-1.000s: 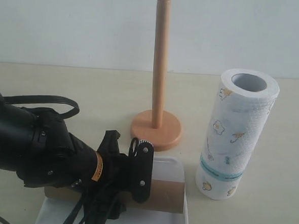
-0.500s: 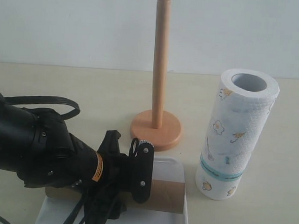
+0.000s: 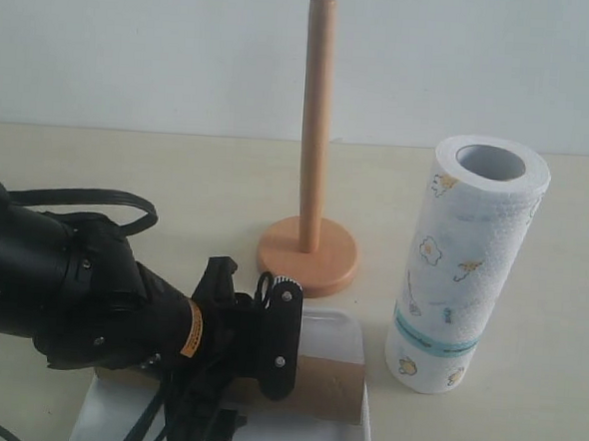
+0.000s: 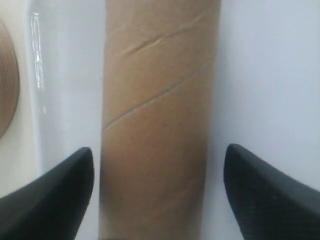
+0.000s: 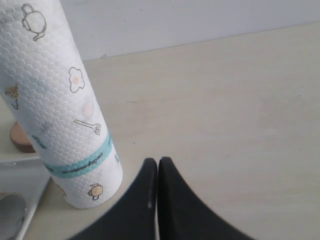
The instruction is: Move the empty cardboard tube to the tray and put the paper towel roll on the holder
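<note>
The empty cardboard tube (image 3: pixel 329 388) lies on its side in the white tray (image 3: pixel 346 332) at the front. My left gripper (image 3: pixel 266 364) straddles the tube's middle. In the left wrist view the tube (image 4: pixel 157 115) runs between the two black fingers (image 4: pixel 55 200), with a strip of tray (image 4: pixel 265 75) showing on each side, so the left gripper (image 4: pixel 157 167) is open. The paper towel roll (image 3: pixel 467 261) stands upright at the right. The wooden holder (image 3: pixel 316 132) stands bare behind the tray. My right gripper (image 5: pixel 158 165) is shut and empty, next to the roll (image 5: pixel 60 100).
The holder's disc base (image 3: pixel 307 256) sits just behind the tray's far rim, and its edge (image 4: pixel 6 90) shows in the left wrist view. A black cable (image 3: pixel 86 203) loops over the left arm. A white wall stands behind the beige table (image 3: pixel 523 414).
</note>
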Tool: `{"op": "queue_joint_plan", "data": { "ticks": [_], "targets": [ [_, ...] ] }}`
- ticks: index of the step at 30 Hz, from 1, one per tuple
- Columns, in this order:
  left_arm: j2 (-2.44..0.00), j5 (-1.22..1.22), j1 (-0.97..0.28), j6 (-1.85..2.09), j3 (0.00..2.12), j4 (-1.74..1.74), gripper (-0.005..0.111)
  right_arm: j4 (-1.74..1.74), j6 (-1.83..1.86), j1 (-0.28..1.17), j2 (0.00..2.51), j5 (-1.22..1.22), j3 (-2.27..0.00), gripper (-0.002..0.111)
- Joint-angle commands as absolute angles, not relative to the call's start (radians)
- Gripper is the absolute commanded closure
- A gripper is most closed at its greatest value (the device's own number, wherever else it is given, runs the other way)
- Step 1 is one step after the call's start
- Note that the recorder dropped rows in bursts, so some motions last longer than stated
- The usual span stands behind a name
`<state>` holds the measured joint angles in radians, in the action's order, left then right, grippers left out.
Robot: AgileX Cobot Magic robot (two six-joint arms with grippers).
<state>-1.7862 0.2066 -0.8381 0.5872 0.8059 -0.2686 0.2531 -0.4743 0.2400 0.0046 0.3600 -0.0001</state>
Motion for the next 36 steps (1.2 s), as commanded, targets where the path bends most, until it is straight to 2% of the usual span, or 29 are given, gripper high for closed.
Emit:
{"op": "queue_joint_plan", "data": {
  "ticks": [1, 16, 25, 31, 34, 36],
  "targets": [
    [-1.786, 0.208, -0.847, 0.577, 0.804, -0.267, 0.038, 0.256, -0.472, 0.242, 0.000, 0.355, 0.000, 0.108],
    [-1.676, 0.216, -0.847, 0.577, 0.804, -0.266, 0.037, 0.256, -0.472, 0.242, 0.000, 0.355, 0.000, 0.108],
    [-1.510, 0.280, -0.847, 0.562, 0.804, -0.266, 0.037, 0.256, -0.472, 0.242, 0.000, 0.355, 0.000, 0.108],
    [-1.354, 0.292, -0.847, 0.382, 0.804, -0.250, 0.038, 0.256, -0.472, 0.242, 0.000, 0.355, 0.000, 0.108],
    [-1.275, 0.298, -0.847, 0.242, 0.804, -0.229, 0.041, 0.256, -0.472, 0.242, 0.000, 0.355, 0.000, 0.108],
    [-1.225, 0.322, -0.847, 0.150, 0.804, -0.193, 0.049, 0.256, -0.472, 0.242, 0.000, 0.355, 0.000, 0.108]
  ]
}}
